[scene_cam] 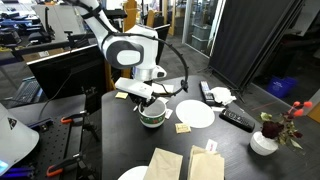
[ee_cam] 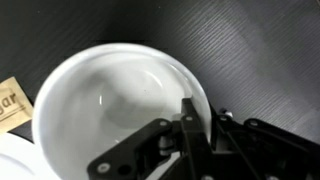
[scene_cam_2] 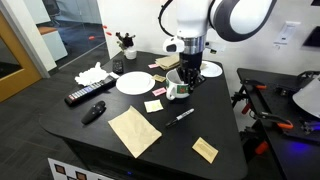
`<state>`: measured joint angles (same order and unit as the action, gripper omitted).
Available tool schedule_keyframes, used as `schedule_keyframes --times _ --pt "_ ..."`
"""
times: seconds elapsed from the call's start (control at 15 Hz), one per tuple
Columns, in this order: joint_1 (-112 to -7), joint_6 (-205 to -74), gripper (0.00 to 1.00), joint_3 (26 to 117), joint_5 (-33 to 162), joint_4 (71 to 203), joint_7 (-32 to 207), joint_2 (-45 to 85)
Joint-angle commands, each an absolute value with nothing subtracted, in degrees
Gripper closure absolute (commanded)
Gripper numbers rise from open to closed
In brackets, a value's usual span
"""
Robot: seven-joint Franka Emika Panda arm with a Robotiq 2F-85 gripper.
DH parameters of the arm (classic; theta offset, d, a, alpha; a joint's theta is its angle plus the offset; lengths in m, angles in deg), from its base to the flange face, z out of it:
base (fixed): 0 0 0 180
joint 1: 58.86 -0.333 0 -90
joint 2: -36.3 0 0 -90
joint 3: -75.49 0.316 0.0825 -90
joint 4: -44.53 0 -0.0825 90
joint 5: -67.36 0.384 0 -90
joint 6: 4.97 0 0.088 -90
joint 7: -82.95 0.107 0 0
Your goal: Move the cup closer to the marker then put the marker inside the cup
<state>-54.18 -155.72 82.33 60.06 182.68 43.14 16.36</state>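
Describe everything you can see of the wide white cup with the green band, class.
The wide white cup with a green patterned band is bowl-like and glossy, and it looks ceramic. In the wrist view its inside is plain white and empty. It sits upright on the dark table, beside a flat white plate. The pincer stands above it, with one finger inside the rim and one outside, seemingly pinching the wall. Its base touches the table.
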Motion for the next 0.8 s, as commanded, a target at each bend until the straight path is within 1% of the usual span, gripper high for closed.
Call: schedule_keyframes --times 0.0,0.33,0.4,0.47,0.53,0.73 --pt "-55.2 -157.0 0.57 82.9 60.6 185.1 44.8 16.5" --pt "-57.2 -157.1 0.19 81.8 58.4 187.8 48.0 19.5" --pt "-57.6 -157.3 0.11 81.6 57.8 188.5 49.3 20.3" --pt "-58.3 -157.4 0.05 81.0 56.7 189.1 51.2 21.3" --pt "-58.7 -157.5 0.01 80.7 55.6 189.5 52.7 22.2" --pt "-59.8 -157.3 0.0 79.4 51.4 190.9 58.2 25.6"
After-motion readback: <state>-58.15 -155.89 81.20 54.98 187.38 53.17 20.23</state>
